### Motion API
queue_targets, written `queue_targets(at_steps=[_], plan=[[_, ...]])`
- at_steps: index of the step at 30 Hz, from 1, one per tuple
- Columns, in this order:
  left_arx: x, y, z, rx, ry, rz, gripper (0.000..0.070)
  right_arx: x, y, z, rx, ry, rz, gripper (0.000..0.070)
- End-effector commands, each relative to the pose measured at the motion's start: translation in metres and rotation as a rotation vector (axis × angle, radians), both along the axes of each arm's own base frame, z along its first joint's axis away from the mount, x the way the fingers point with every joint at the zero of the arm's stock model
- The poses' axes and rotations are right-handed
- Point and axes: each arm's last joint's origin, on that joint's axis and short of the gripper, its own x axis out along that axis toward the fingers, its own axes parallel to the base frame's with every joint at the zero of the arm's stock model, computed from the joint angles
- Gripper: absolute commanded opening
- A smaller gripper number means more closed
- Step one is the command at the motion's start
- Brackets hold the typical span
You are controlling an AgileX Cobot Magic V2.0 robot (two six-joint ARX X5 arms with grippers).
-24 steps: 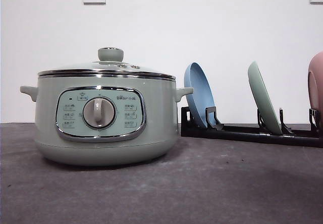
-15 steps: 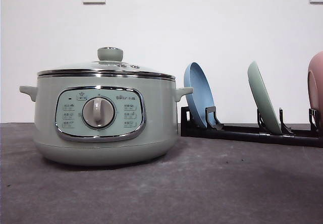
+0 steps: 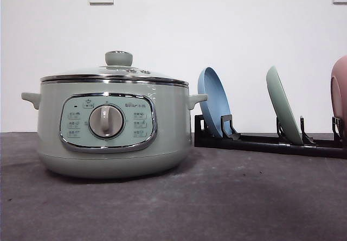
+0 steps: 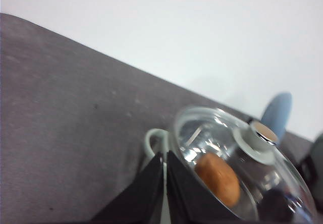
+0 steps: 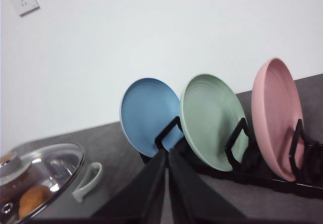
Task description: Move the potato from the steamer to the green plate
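Three plates racked upright on black rack right of pale sage-green round steamer: blue plate, pale mint-green plate, pink dish. Orange-brown oval potato seen through glass lid from both wrist cameras, hidden from front; long axis slanting across pot. Left gripper and right gripper fingers pressed together, holding nothing.

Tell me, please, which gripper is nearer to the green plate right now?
The right. The right gripper is shut and faces the rack, close to the green plate. The left gripper, also shut, is by the steamer, whose lid covers the potato.
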Motion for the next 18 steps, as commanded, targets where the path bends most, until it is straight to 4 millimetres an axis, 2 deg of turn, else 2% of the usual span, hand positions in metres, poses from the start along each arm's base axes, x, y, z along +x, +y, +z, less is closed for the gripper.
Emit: queue_targets(at_steps=[1, 9, 18], plan=[[0.001, -0.001, 0.013, 0.065, -0.003, -0.036, 0.0001, 0.001, 0.0, 0.011, -0.048, 0.012, -0.001, 0.0], [0.011, -0.004, 0.047, 0.148, 0.107, -0.221, 0.0001, 0.017, 0.004, 0.046, -0.174, 0.181, 0.126, 0.0], [0.02, -0.013, 0.066, 0.204, 0.226, -0.455, 0.0001, 0.041, 0.01, 0.073, -0.278, 0.373, 0.338, 0.0]])
